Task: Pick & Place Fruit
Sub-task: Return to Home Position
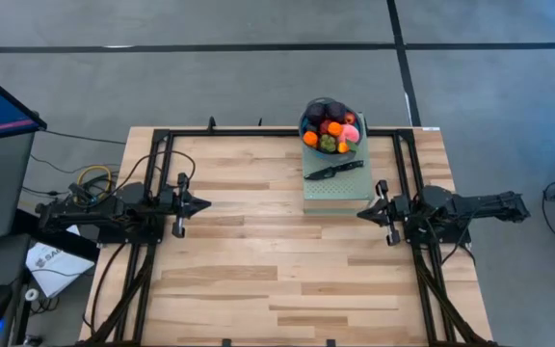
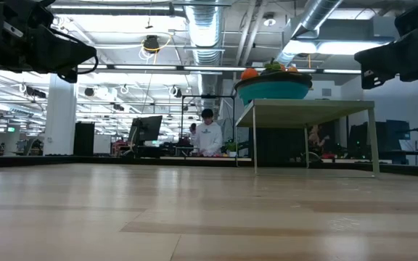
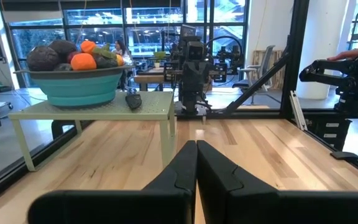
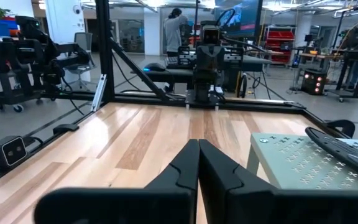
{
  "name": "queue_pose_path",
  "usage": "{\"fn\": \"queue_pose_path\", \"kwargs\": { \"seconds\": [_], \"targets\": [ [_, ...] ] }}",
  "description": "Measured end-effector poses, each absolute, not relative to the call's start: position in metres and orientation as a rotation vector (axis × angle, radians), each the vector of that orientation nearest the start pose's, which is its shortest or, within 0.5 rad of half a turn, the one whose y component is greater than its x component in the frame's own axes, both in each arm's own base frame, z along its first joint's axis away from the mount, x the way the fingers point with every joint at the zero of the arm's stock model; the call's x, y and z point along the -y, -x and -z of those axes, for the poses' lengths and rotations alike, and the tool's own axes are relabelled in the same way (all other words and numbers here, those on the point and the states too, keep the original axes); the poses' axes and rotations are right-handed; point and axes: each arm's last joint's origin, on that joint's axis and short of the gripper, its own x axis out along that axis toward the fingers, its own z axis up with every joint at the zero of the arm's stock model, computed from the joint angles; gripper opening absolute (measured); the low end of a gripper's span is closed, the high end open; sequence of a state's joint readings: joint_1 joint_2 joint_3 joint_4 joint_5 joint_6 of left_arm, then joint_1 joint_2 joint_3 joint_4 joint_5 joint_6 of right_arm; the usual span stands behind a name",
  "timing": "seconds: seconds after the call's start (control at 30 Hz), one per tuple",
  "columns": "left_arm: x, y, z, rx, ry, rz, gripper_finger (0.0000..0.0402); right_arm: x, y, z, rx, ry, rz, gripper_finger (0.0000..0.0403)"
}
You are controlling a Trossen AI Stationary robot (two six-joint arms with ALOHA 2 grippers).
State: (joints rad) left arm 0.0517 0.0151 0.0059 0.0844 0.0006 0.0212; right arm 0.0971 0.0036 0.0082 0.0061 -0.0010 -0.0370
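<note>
The left jaws and right jaws are pressed together, empty. Small rounded fruit (image 1: 332,132) heaps in the teal strainer bowl (image 3: 73,87) on a pale-green shelf (image 1: 340,193) near the right jaws. It is probably light and roll-prone, so pinch across the middle.

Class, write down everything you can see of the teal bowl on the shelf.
The bowl is teal-blue, round and shallow. It has a darker rim and walls that narrow toward the base, and it looks like plastic or silicone. It stands upright on one end of the pale green perforated shelf, by the edge of the table. It is heaped with fruit: orange, dark purple, red, pink and green pieces rising above the rim. A black knife lies on the shelf beside it.
</note>
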Motion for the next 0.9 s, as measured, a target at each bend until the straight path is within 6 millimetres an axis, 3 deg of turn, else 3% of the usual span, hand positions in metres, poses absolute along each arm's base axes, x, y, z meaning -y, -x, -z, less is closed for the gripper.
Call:
{"fn": "queue_pose_path", "kwargs": {
  "seconds": [0.9],
  "targets": [
    [-0.0050,-0.0978,-0.1733,0.083,-0.023,-0.052,0.0002,-0.0094,-0.0970,-0.1666,0.013,0.034,-0.097,0.0006]
  ]
}}
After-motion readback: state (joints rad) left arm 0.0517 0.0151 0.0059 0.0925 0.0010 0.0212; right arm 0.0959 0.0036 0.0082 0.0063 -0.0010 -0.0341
